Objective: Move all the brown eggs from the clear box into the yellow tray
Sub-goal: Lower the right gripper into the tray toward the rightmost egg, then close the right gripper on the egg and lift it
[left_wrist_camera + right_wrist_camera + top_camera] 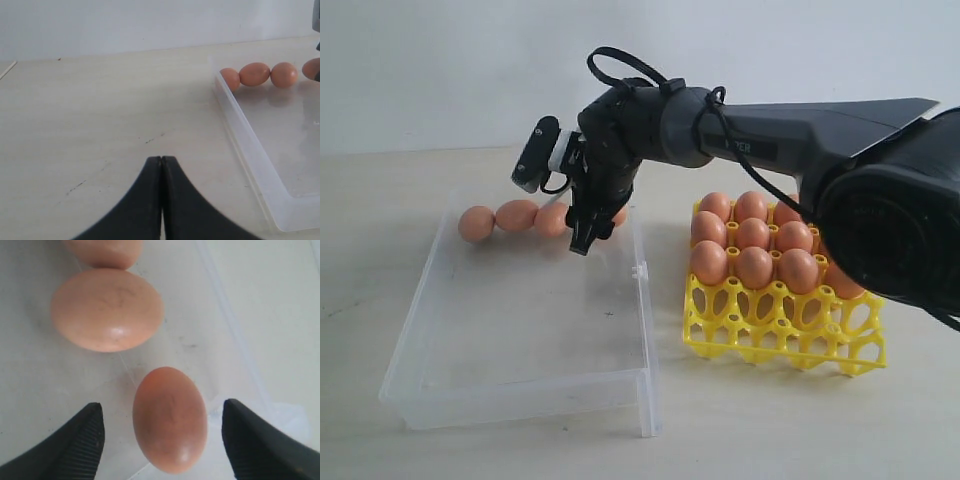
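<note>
yellow tray (780, 345) mostly filled, four brown eggs (516, 215) left in the clear box (520, 392), your right gripper (161, 407) spread wide around one, left gripper (161, 165) pressed together

Setting: robot laboratory test bench. Evidence: plain, lightly scuffed pale beige tabletop (770, 430); bare white wall (440, 70) behind it; black jointed robot arm (790, 130) with looped cable reaching over the surface; staged props: transparent shallow plastic box (520, 395), bright yellow lattice plastic egg tray (770, 320), small orange-brown eggs (753, 267).
</note>
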You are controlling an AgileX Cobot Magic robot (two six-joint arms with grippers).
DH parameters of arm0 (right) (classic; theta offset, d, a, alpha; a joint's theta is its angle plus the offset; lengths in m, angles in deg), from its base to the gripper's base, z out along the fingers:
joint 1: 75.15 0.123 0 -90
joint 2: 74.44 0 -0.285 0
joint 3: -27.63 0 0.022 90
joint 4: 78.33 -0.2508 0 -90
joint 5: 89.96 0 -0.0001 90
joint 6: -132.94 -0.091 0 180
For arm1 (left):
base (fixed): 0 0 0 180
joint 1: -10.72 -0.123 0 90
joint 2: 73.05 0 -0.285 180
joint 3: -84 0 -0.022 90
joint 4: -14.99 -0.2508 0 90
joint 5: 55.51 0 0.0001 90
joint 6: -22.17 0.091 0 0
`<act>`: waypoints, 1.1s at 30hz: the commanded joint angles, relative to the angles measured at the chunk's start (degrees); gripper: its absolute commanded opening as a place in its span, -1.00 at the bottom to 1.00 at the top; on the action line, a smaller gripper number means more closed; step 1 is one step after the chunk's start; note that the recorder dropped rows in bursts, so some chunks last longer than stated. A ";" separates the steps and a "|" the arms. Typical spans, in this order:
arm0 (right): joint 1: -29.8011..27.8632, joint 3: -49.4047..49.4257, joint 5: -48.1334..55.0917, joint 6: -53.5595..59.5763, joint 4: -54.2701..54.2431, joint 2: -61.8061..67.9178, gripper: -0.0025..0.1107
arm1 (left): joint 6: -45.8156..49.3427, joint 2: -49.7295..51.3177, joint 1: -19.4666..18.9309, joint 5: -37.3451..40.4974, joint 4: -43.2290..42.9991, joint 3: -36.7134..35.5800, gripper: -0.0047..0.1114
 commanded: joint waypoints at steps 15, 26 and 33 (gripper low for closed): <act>-1.19 -0.44 -2.58 -1.08 -0.81 2.73 0.08 | -0.04 0.25 -0.15 -0.28 -0.17 0.26 -0.92; -1.19 -0.63 -2.54 -1.16 -2.34 2.94 -0.90 | -0.04 0.25 -0.15 -0.28 -0.17 0.26 -0.92; -0.80 0.67 -5.34 -4.68 -11.23 -2.21 -0.96 | -0.04 0.25 -0.15 -0.28 -0.17 0.26 -0.92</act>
